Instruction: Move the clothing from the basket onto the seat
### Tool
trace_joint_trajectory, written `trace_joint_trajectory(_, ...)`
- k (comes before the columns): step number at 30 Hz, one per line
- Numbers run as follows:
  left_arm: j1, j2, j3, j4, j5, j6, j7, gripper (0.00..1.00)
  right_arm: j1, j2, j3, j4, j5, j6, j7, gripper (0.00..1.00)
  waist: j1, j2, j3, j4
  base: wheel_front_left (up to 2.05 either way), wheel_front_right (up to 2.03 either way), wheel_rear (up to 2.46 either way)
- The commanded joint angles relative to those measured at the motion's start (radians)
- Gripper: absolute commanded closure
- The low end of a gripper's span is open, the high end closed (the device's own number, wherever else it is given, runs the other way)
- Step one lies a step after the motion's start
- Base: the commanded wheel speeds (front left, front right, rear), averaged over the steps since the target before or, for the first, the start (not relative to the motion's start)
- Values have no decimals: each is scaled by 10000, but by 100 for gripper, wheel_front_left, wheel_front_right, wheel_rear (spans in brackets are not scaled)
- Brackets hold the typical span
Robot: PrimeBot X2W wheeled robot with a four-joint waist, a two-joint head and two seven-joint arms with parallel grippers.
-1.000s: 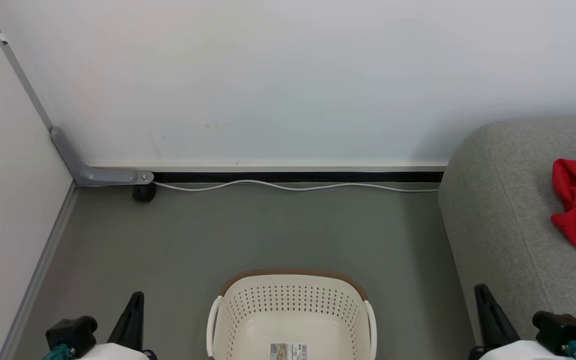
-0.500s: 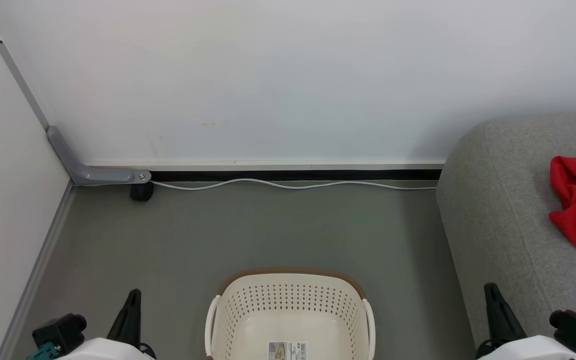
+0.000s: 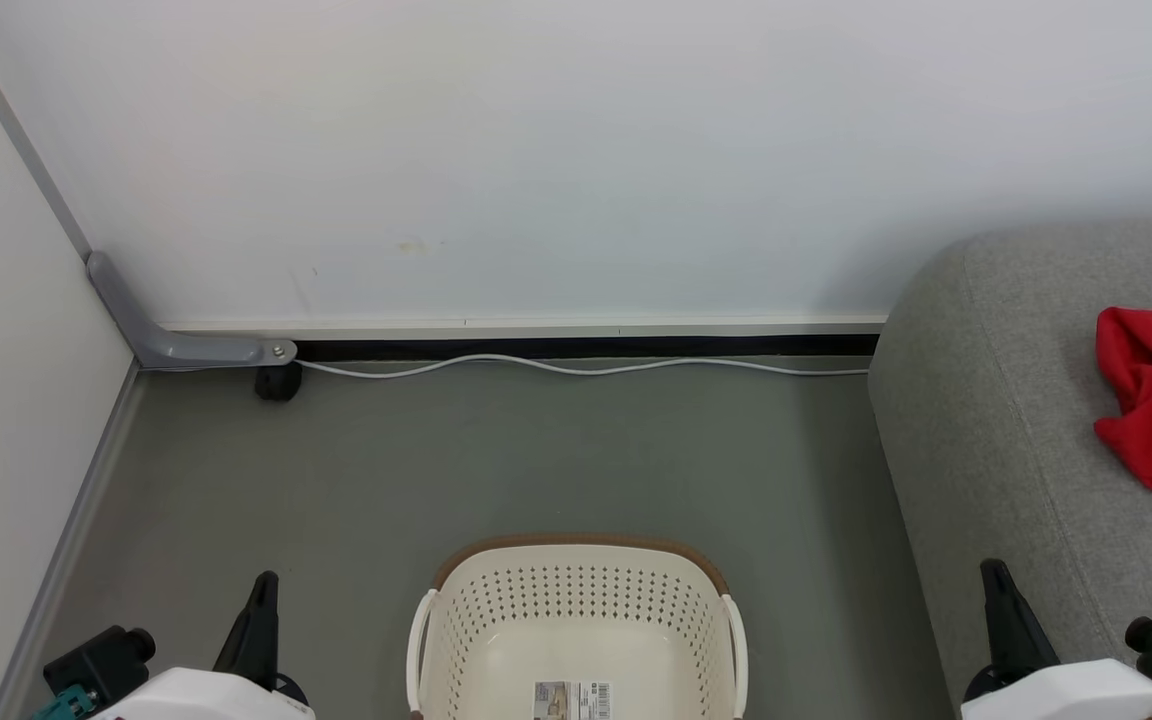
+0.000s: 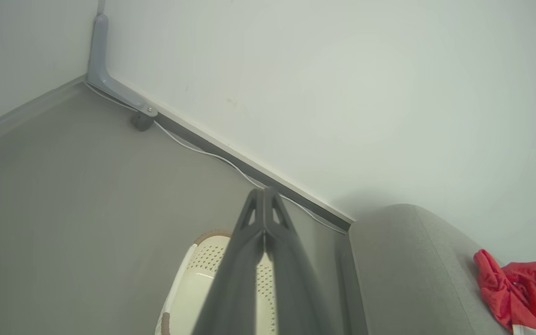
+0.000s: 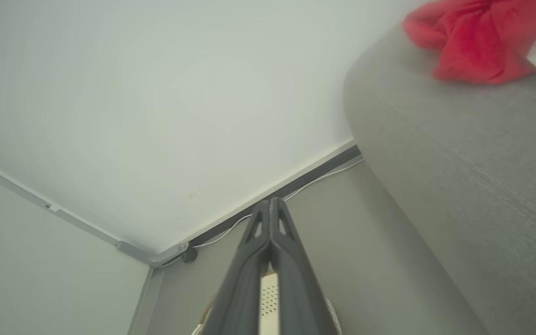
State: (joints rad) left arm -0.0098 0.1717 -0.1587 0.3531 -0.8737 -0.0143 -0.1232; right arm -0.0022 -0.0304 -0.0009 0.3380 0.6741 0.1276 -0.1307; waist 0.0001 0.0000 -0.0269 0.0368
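- Noted left claw point(image 3: 264, 590) and right claw point(image 3: 992, 580) pinched shut, empty, drifted slightly outward.
- Found red clothing point(image 3: 1151, 400) lying on grey couch point(image 3: 996, 430); basket point(image 3: 576, 595) bare down to floor label point(image 3: 572, 698).
- Judged transfer likely complete.

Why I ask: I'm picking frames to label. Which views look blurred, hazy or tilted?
Head view: sharp and evenly lit, holes of the cream perforated plastic basket crisp, soft shadow on the wall by the grey fabric couch. Left wrist view: hazy, tilted, the left gripper blurred up close. Right wrist view: same haze, right gripper blurred, crumpled red garment soft.
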Motion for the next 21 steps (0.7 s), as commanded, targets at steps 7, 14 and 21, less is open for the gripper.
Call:
trace_joint_trajectory(7, -583, -3, 475, -361, -779, -173, 231, 100, -514, -125, -109, -361, 980, 13, 255, 100, -1, 0, 27, -34, 0, 0, 0)
trace_joint_trajectory(14, -621, -117, 688, -428, -1397, -266, 433, 100, -565, -132, -206, -415, 1768, 14, 461, 100, -1, 0, 53, -65, 0, 0, 0)
trace_joint_trajectory(21, -658, -232, 901, -495, -2015, -360, 634, 100, -616, -139, -303, -468, 2555, 16, 667, 100, -1, 0, 79, -97, 0, 0, 0)
